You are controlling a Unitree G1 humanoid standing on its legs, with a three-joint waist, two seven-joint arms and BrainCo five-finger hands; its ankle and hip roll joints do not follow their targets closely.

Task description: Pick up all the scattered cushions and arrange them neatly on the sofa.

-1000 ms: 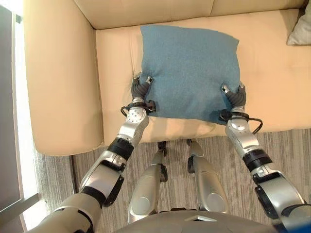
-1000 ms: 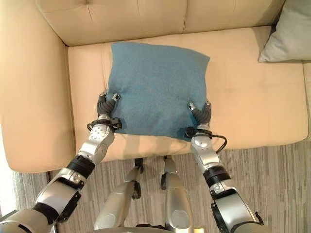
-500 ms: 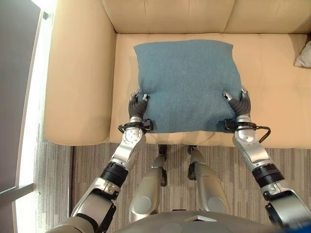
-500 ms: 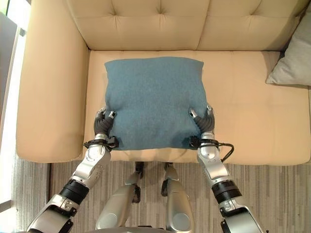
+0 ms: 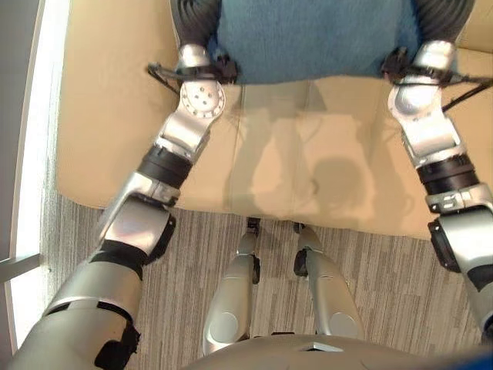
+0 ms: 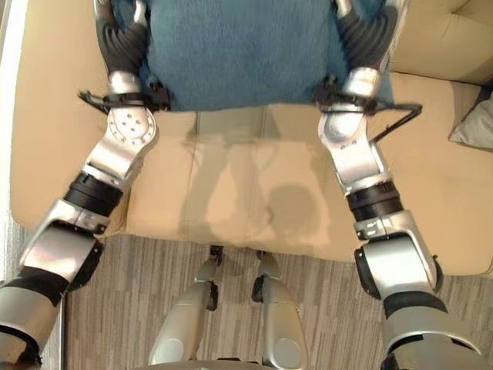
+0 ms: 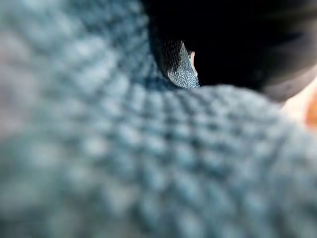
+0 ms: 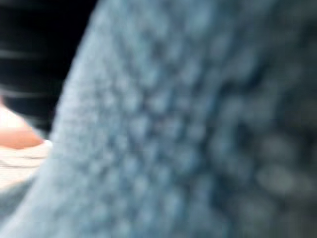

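You've got the blue cushion [image 6: 239, 50] lifted above the sofa [image 6: 254, 193] seat, L hand [image 6: 123, 42] and R hand [image 6: 368, 35] at its lower corners. Fingers partly in view at the fabric's edges, and both hands have it gripped. A grey cushion [image 6: 474, 127] sits at the sofa's right edge. Blue one not yet set down; placing it is what's left.

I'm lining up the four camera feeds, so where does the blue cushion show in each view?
Left eye view: blue cushion at the top centre, between the left hand and right hand.
Right eye view: top centre, above the sofa seat.
Left wrist view: blue knit up close.
Right wrist view: the same knit.
Shared landmark: the cushion's lower edge between the wrists.
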